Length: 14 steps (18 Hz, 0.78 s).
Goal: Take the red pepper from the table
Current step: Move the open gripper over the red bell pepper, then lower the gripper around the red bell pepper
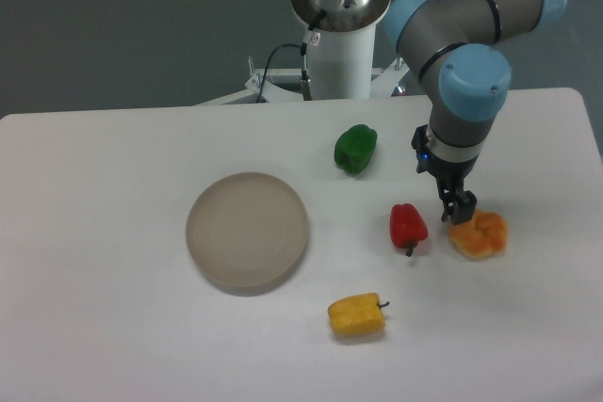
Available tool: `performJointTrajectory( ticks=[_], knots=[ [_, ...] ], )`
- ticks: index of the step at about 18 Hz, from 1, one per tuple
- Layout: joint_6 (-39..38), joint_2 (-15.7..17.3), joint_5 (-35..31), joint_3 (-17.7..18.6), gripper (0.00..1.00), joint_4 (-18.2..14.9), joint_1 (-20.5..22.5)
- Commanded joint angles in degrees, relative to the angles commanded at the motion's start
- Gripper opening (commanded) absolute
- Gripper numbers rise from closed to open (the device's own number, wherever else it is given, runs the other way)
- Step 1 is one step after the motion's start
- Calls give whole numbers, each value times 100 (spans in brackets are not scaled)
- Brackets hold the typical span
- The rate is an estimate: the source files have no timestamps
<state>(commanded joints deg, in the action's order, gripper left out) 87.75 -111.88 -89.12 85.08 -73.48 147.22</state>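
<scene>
The red pepper (408,226) lies on the white table (113,327), right of centre, its dark stem pointing toward the front. My gripper (456,212) hangs to the right of it, above the left edge of the orange lobed pepper (479,234). Its dark fingers look close together with nothing between them. A gap of table shows between the gripper and the red pepper.
A green pepper (355,149) lies behind the red one. A yellow pepper (356,315) lies in front of it. A round beige plate (247,230) sits at the centre left. The robot base (336,35) stands at the table's back edge.
</scene>
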Motion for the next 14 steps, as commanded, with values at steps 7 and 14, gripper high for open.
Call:
performJointTrajectory(
  ticks=[7,14],
  knots=[
    [-2319,-79,571,105,100,123,0],
    [-4301,-492,624,185,100,668,-26]
  ],
)
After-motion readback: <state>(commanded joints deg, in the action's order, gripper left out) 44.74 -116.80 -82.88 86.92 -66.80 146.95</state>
